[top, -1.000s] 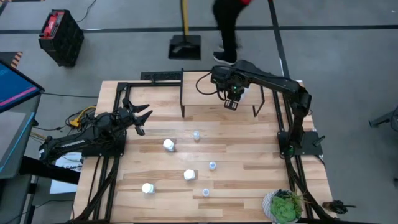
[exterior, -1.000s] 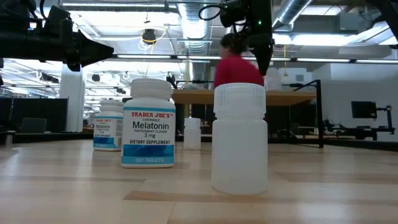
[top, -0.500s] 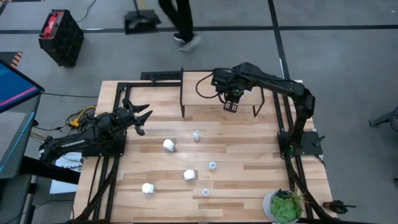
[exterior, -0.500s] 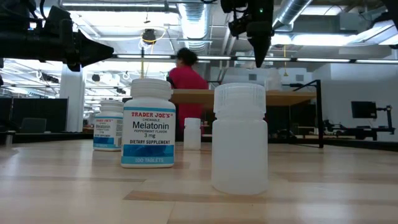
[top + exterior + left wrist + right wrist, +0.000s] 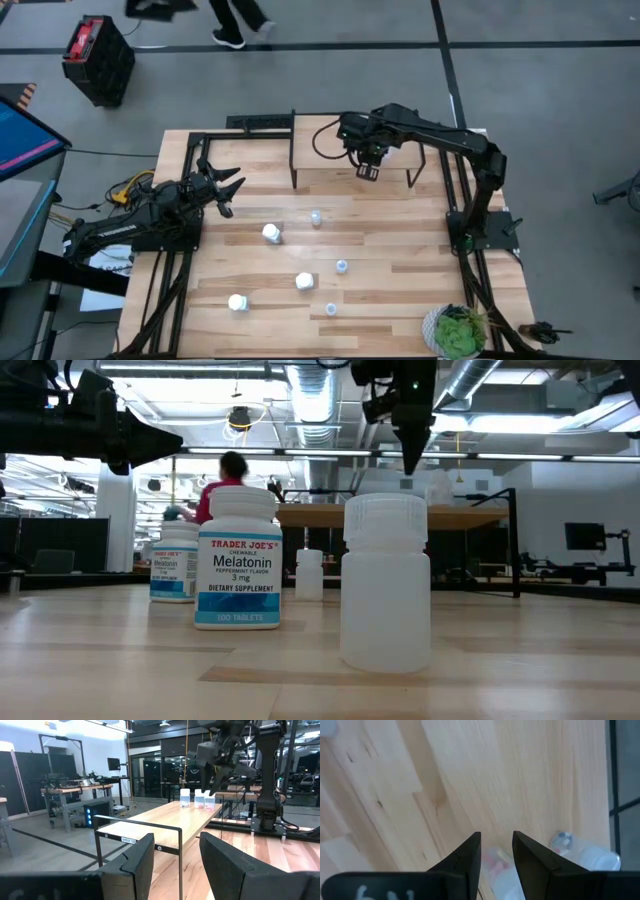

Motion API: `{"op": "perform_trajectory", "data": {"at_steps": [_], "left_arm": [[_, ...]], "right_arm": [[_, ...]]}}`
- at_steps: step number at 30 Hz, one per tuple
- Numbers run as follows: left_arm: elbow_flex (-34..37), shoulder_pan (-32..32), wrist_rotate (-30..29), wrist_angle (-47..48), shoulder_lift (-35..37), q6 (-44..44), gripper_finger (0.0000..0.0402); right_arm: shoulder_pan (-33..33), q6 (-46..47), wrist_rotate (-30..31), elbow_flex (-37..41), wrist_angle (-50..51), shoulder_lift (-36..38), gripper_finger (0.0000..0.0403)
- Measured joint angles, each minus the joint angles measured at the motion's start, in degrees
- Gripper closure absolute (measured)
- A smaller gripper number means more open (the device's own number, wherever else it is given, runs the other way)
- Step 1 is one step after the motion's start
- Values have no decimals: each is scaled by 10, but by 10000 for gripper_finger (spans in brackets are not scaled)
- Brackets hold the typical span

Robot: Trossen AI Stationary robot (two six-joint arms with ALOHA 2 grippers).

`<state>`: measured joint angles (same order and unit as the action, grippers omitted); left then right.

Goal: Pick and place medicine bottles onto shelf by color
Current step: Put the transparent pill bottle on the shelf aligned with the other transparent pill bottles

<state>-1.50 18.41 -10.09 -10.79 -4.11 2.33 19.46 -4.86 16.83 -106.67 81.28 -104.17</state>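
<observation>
The shelf [image 5: 330,165] stands at the table's far edge. Three small bottles [image 5: 199,799] stand on its top near its right end; they also show under my right gripper in the right wrist view [image 5: 592,857]. My right gripper [image 5: 368,168] hovers over the shelf, fingers pointing down, open and empty [image 5: 496,842]. Three larger white bottles [image 5: 271,233] [image 5: 304,282] [image 5: 237,302] and three small translucent ones [image 5: 316,217] [image 5: 342,266] [image 5: 330,310] stand upright on the table. My left gripper [image 5: 225,190] waits open at the table's left side.
A green plant [image 5: 458,333] stands at the table's near right corner. The shelf's thin black legs [image 5: 293,170] rise at the far edge. A person [image 5: 225,485] moves in the room behind the table. Bare planks lie between the bottles and the shelf.
My right gripper has drifted a little toward the table's left edge above the shelf, still pointing down. The person behind the table has walked off toward the left. The bottles on the table have stayed where they were.
</observation>
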Motion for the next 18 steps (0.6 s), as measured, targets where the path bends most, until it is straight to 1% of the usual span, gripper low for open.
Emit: {"op": "perform_trajectory", "data": {"at_steps": [5, 18], "left_arm": [[0, 0, 0, 0, 0, 0, 252], [0, 0, 0, 5, 0, 0, 252]], "right_arm": [[-14, -25, -1, 1, -18, 0, 269], [-8, -32, 0, 1, -25, 0, 269]]}}
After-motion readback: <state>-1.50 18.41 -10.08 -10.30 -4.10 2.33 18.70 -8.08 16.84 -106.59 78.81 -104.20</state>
